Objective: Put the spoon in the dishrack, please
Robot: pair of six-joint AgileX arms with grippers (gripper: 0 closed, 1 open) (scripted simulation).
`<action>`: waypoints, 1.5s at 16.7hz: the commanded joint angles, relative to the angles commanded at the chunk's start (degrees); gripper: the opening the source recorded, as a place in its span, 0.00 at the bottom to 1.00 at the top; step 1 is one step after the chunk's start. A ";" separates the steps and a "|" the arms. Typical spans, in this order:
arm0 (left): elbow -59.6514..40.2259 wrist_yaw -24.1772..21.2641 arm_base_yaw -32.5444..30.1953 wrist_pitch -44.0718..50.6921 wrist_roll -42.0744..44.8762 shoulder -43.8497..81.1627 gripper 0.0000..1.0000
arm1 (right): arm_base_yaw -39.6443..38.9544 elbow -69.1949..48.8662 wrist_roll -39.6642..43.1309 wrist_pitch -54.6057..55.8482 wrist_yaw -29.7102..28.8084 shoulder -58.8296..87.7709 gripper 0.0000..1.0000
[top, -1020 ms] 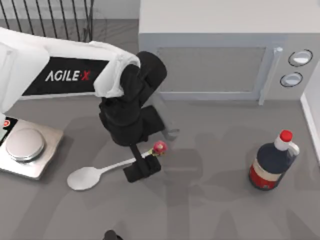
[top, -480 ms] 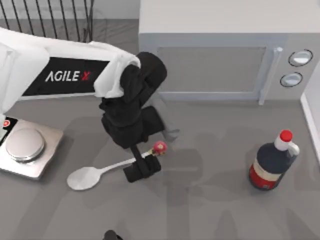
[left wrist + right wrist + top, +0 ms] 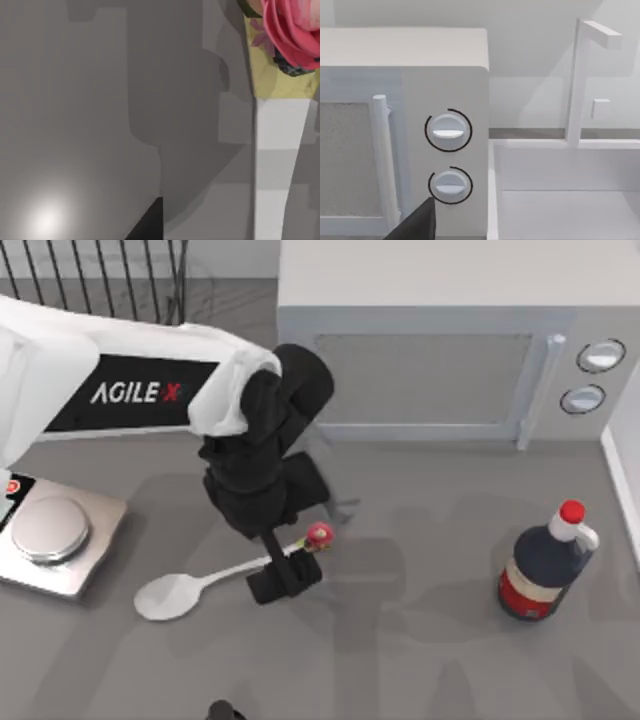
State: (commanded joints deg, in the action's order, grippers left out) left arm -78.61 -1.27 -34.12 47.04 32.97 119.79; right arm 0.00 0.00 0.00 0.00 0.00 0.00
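lying on the grey table (image 3: pixel 420 640): spoon (image 3: pixel 190 587), white, bowl toward the scale (image 3: pixel 50 535), red-and-yellow knob just beyond the fingers. left gripper (image 3: pixel 287 575): low over the handle, fingers astride it; whether clamped cannot be told. dishrack (image 3: pixel 95 280): black rods at the far left corner, well apart from the fingers. microwave (image 3: pixel 440 360), bottle (image 3: pixel 540 565): standing to the right.

Dishrack (image 3: pixel 95 280) far left; microwave (image 3: pixel 440 360) far right; scale (image 3: pixel 55 535) left; spoon (image 3: pixel 200 585) centre; bottle (image 3: pixel 545 565) right, on counter (image 3: pixel 420 660).
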 joint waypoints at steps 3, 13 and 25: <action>-2.12 0.00 -0.23 2.16 0.19 0.07 0.00 | 0.00 0.00 0.00 0.00 0.00 0.00 1.00; -33.78 0.05 -0.39 38.03 -0.22 -2.72 0.00 | 0.00 0.00 0.00 0.00 0.00 0.00 1.00; -37.53 -0.52 1.82 40.68 -1.75 -7.51 0.00 | 0.00 0.00 0.00 0.00 0.00 0.00 1.00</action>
State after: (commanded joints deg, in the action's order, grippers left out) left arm -116.14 -1.80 -32.30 87.72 31.23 112.28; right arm 0.00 0.00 0.00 0.00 0.00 0.00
